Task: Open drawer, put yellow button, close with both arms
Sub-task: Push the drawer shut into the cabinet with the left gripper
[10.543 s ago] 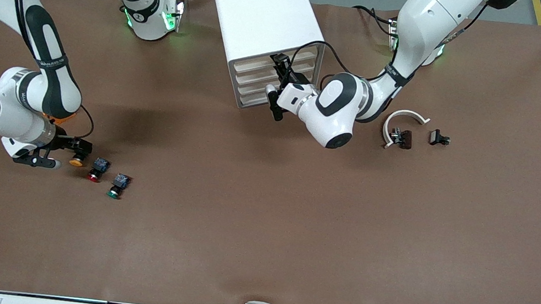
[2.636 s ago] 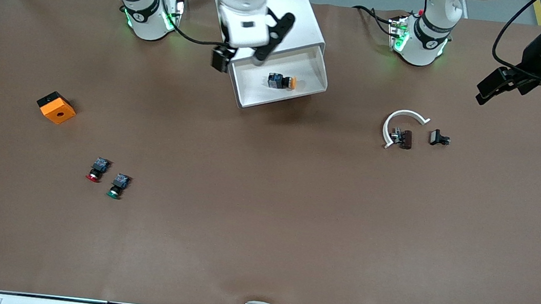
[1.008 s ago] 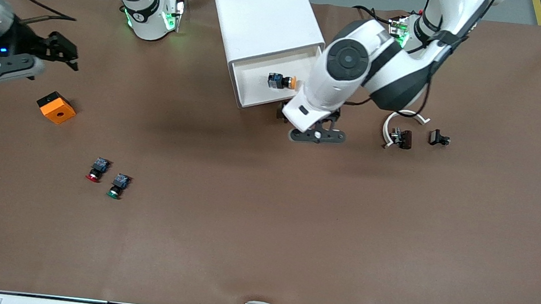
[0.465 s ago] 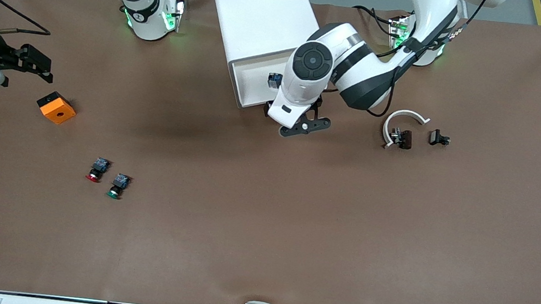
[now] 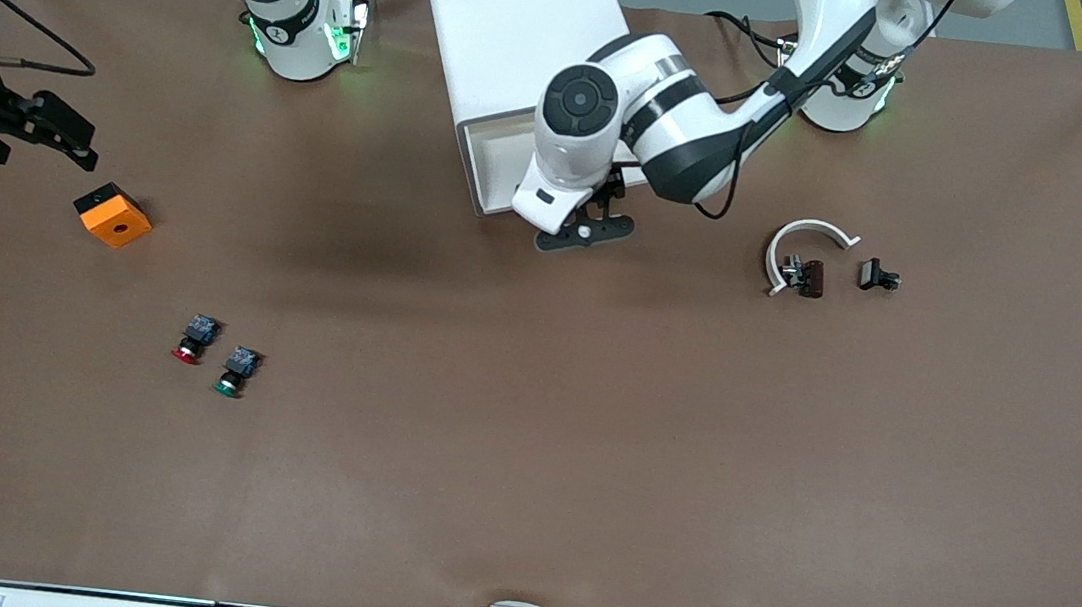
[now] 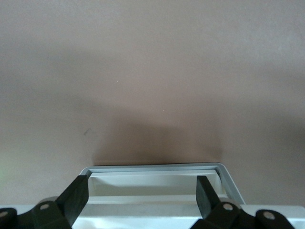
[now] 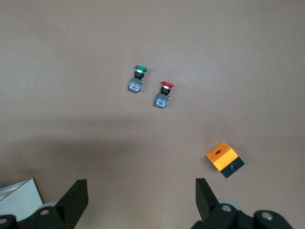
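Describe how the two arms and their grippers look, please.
Both arms are white jointed tubes with black bands at the joints, black cables and a round black cap at the wrist. Green lights glow at the bases. The left gripper and right gripper are black, with two flat fingers.

Bench (image 5: 524, 463) cover: matt brown, paper-like, slight creases. Cabinet (image 5: 519, 30) and drawer (image 5: 491, 153): smooth white plastic, satin. Arm shells: glossy white plastic, black bands. Orange block (image 5: 112, 215): matt plastic. Left hand (image 6: 142, 193) fingers (image 6: 76, 195): matt black.
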`<action>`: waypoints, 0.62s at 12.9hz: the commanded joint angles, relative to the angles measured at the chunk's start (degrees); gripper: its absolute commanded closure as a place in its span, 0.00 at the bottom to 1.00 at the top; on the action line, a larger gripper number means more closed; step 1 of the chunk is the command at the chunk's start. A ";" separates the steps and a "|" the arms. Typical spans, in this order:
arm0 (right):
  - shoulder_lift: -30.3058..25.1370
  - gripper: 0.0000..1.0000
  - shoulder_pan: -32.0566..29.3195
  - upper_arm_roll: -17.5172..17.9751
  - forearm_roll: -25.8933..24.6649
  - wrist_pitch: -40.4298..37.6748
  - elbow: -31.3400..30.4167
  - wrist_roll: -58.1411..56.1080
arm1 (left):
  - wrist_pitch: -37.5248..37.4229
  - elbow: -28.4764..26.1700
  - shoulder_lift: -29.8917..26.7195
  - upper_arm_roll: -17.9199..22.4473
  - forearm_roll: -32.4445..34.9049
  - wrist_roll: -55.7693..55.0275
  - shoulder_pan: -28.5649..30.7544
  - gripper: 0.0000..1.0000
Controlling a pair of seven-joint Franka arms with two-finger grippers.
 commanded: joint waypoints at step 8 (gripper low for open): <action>-0.95 0.00 -2.98 0.49 0.85 -7.06 3.96 0.01 | -0.71 -0.91 -0.11 -1.40 -4.03 1.29 -3.47 0.00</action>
